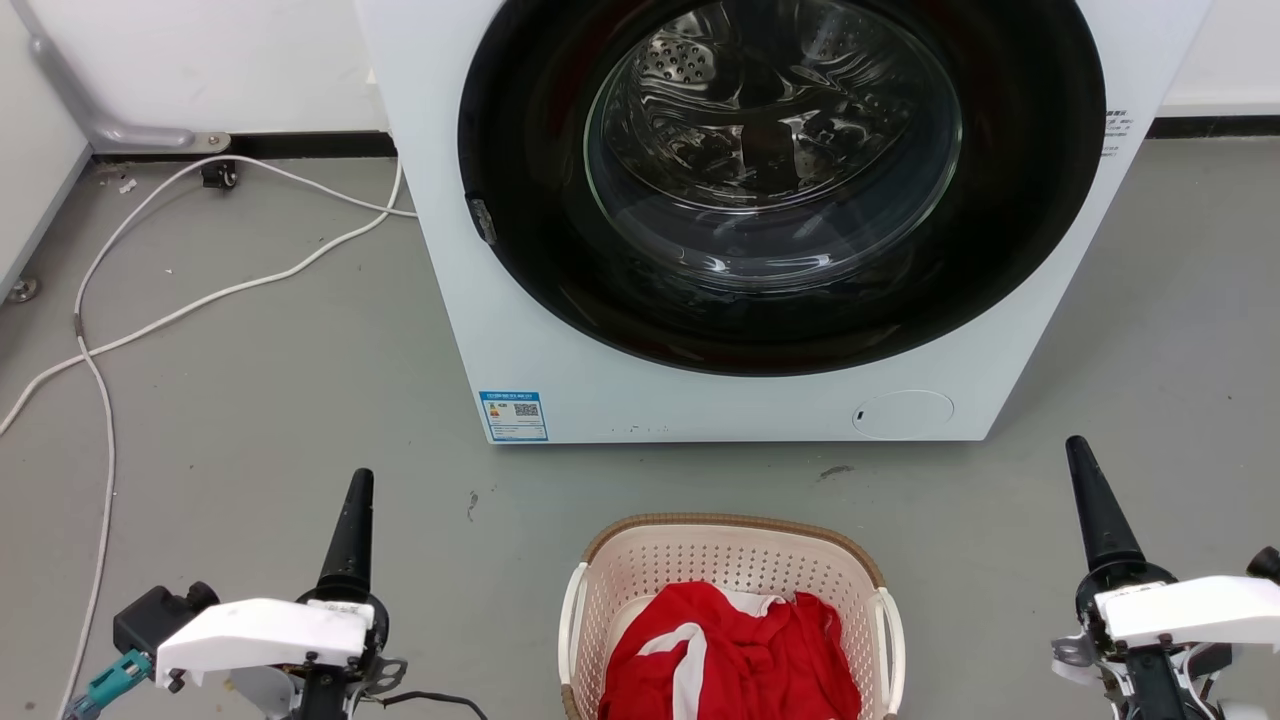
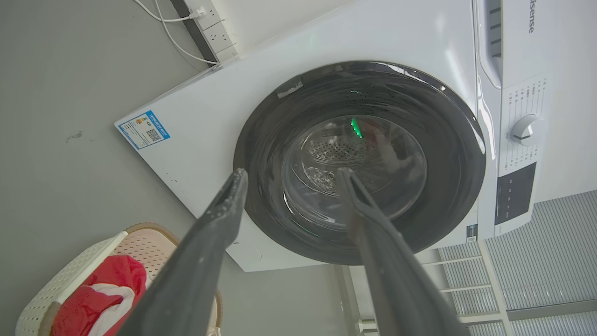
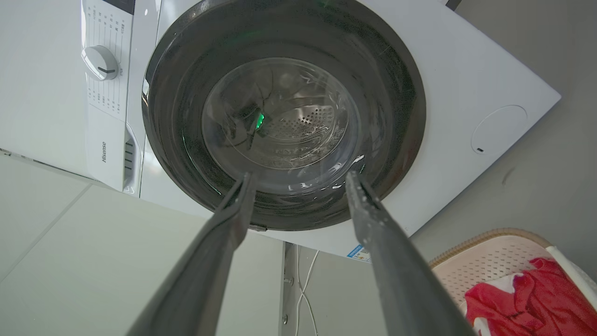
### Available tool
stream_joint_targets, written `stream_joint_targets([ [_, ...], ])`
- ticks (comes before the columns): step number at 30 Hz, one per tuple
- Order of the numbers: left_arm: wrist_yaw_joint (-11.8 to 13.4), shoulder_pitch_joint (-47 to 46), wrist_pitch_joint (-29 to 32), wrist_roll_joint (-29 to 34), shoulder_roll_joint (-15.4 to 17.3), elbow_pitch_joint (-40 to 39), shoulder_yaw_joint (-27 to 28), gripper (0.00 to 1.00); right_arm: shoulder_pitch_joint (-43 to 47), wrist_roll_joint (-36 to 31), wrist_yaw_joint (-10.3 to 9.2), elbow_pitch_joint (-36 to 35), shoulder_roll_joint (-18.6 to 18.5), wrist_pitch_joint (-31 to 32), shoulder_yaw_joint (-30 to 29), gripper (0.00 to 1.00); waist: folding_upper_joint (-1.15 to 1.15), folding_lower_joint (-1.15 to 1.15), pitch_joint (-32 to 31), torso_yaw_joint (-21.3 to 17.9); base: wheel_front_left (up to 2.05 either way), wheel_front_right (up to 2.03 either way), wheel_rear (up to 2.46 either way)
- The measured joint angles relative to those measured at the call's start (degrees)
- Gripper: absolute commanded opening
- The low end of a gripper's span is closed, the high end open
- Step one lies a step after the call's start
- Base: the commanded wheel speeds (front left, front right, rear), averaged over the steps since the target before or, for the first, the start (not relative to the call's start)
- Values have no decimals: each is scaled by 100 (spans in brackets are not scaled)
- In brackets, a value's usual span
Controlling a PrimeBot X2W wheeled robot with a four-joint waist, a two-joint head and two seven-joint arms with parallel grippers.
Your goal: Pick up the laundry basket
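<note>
Head view: cream perforated plastic basket (image 1: pixel 735 560), brown woven rim, red cloth (image 1: pixel 740 650) inside, on grey floor (image 1: pixel 300 400) before white washer (image 1: pixel 520 330). Left gripper (image 2: pixel 293 173), right gripper (image 3: pixel 301 175): jaws parted.

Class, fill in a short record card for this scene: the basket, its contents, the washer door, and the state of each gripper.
Basket: laundry basket on the floor in front of the washer, not gripped
Contents: red and white cloth
Washer door: shut, drum visible through the glass
Left gripper: open, holding nothing
Right gripper: open, holding nothing
</note>
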Motion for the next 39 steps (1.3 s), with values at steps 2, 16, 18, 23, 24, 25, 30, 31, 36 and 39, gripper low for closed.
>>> stream_joint_targets([
  [2,42,1,-43,224,0,-35,-37,100,10,-279,0,-51,-1,-42,31,100,0,0,2,2,0,0,0],
  [16,257,19,-347,1726,2,-230,-253,100,80,-2009,0,-334,-1,-342,157,100,0,0,14,5,0,0,0],
  [18,276,26,-386,1904,3,-253,-276,100,94,-2202,0,-368,-1,-388,160,100,0,0,14,5,0,0,0],
  [23,336,40,-475,2358,13,-315,-347,100,130,-2694,0,-453,-1,-485,171,100,0,0,13,5,0,0,0],
  [24,349,41,-503,2441,14,-325,-357,100,139,-2787,0,-469,-1,-501,171,100,0,0,12,5,0,0,0],
  [25,374,42,-511,2522,19,-335,-370,100,149,-2880,0,-482,-1,-521,170,100,0,0,11,5,0,0,0],
  [30,466,63,-609,2934,47,-350,-443,100,172,-3334,0,-538,-1,-595,178,100,0,0,8,7,0,0,0],
  [31,478,65,-620,3016,52,-353,-464,100,174,-3429,0,-544,-1,-623,183,100,0,0,8,8,0,0,0],
  [36,581,97,-709,3371,81,-353,-539,100,178,-3830,0,-582,-1,-712,194,100,0,0,2,10,0,0,0],
  [39,630,123,-758,3571,99,-353,-577,100,188,-4049,0,-613,-2,-764,194,100,0,0,-3,10,0,0,0],
])
